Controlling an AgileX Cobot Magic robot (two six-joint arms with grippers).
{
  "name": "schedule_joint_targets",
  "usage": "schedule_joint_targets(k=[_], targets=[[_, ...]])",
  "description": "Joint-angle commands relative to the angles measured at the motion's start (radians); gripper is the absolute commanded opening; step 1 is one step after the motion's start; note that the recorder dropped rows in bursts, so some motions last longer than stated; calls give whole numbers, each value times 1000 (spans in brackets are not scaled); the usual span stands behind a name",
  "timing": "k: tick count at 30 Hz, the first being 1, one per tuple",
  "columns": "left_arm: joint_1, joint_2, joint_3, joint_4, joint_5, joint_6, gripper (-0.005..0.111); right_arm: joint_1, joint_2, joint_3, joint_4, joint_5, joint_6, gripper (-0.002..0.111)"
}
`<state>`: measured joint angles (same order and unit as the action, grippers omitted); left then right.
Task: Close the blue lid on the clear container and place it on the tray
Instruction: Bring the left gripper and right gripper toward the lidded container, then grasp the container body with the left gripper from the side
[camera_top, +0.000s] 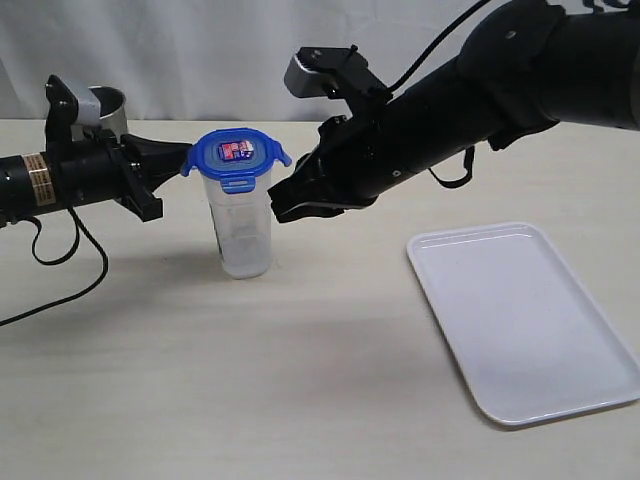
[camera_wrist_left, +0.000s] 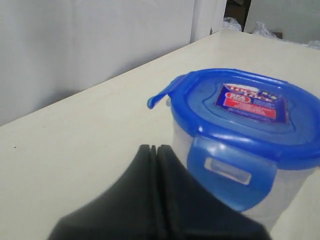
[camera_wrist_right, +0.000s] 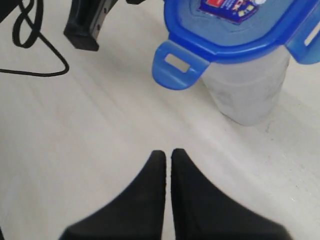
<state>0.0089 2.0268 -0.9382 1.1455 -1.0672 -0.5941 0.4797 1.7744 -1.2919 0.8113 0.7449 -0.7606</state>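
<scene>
The lid (camera_top: 238, 153) sits on the upright container (camera_top: 243, 235), left of centre in the exterior frame — tabs flared, unsnapped I judge. The left gripper (camera_top: 183, 153), fingers pressed together and empty, points at the left tab; the right gripper (camera_top: 280, 206), nearly closed and empty, is just under the right tab. The tray (camera_top: 520, 330) lies lower right, well apart.
</scene>
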Motion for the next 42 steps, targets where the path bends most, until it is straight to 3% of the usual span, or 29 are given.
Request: schedule_joint_targets(k=[1, 18, 24, 29, 31, 42], targets=[[-4, 2, -5, 23, 23, -5, 0, 1, 30, -9, 12, -69, -14, 4], [3, -2, -3, 98, 38, -43, 0, 1, 47, -9, 14, -117, -10, 4], [66, -2, -3, 75, 26, -70, 0, 1, 47, -9, 14, -115, -5, 4], [141, -2, 28, 82, -154, -45, 0, 1, 47, -9, 14, -115, -5, 4], [159, -2, 42, 78, -154, -10, 0, 1, 47, -9, 14, -115, -5, 4], [44, -2, 42, 43, -136, 74, 0, 1, 47, -9, 14, -73, -4, 4]])
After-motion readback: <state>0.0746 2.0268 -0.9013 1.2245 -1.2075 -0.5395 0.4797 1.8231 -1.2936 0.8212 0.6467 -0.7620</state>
